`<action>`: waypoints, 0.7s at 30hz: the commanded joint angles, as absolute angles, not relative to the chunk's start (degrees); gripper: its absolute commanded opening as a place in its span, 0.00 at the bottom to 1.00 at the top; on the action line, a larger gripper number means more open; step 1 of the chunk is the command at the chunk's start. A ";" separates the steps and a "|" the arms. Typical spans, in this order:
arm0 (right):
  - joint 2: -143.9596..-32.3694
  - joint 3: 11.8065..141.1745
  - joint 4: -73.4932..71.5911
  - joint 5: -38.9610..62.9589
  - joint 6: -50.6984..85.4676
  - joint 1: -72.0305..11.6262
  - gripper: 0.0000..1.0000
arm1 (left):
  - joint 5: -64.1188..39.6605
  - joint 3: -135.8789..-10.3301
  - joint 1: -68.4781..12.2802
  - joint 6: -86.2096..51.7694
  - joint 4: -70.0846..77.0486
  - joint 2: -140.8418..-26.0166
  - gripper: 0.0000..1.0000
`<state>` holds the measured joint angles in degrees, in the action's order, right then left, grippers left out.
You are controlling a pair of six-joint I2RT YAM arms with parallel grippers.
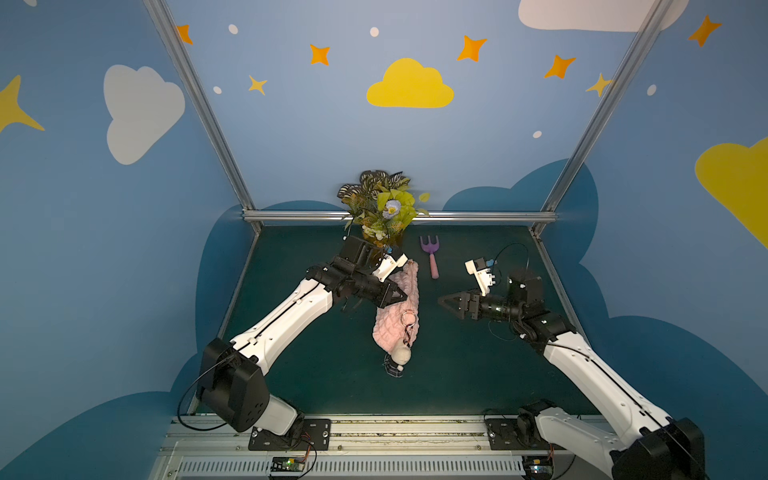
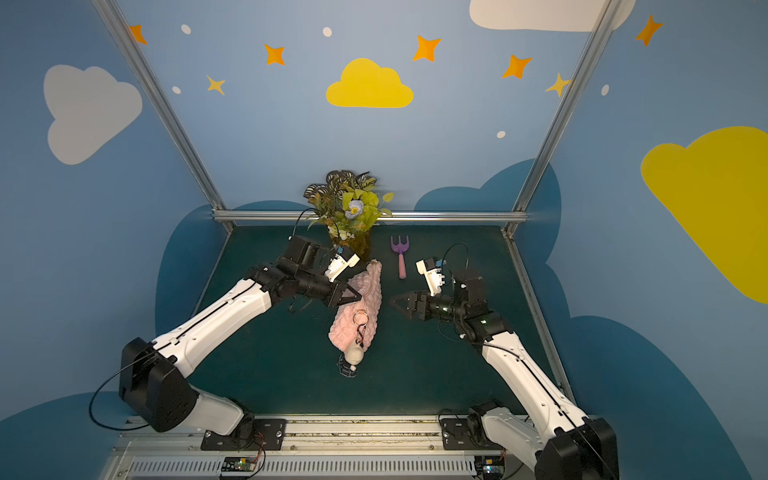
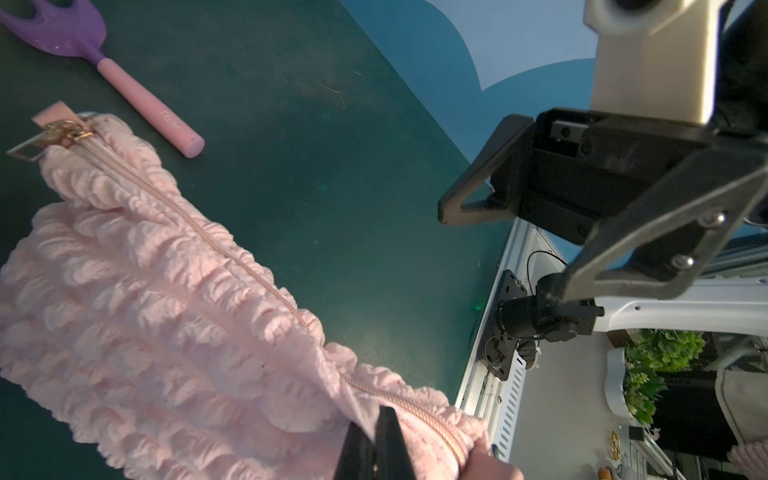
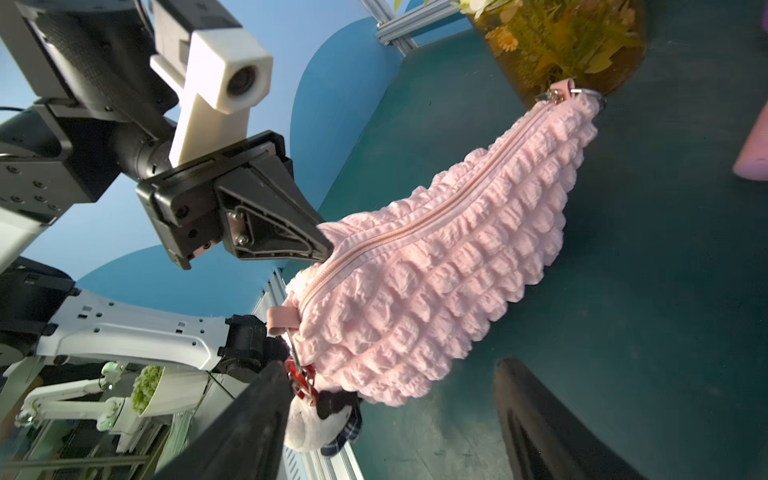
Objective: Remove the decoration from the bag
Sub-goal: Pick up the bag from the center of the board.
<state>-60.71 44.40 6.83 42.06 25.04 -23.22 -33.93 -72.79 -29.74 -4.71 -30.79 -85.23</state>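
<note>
The pink bubble-quilted bag [image 1: 388, 328] [image 2: 347, 330] lies lengthwise on the green mat, its zipper up. My left gripper [image 1: 402, 297] [image 2: 358, 296] [image 3: 376, 440] is shut on a fold of the bag [image 3: 145, 311] beside the zipper, lifting that fold. The decoration [image 1: 401, 356] [image 2: 354, 355], a cream plush figure with a dark checked lower part, lies at the bag's near end, hung on a red clip [image 4: 297, 376] and a ring. My right gripper [image 1: 442, 301] [image 2: 392, 300] [image 4: 390, 370] is open to the right of the bag [image 4: 436, 270], touching nothing. The decoration [image 4: 311, 424] shows beside one finger.
A vase of artificial flowers [image 1: 382, 212] [image 2: 349, 212] stands at the back, close to the bag's far end. A purple-and-pink toy fork [image 1: 432, 257] [image 2: 401, 255] [image 3: 124, 83] lies right of it. Metal frame rails [image 1: 399, 216] border the mat.
</note>
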 commanded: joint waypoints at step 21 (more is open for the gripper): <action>-68.37 41.97 10.67 32.56 13.71 -29.67 0.78 | -27.39 -71.60 -29.51 -13.18 -15.21 -91.42 0.02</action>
<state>-68.88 42.48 9.50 33.47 17.26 -29.23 -26.52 -69.76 -29.78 -13.17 -16.29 -92.82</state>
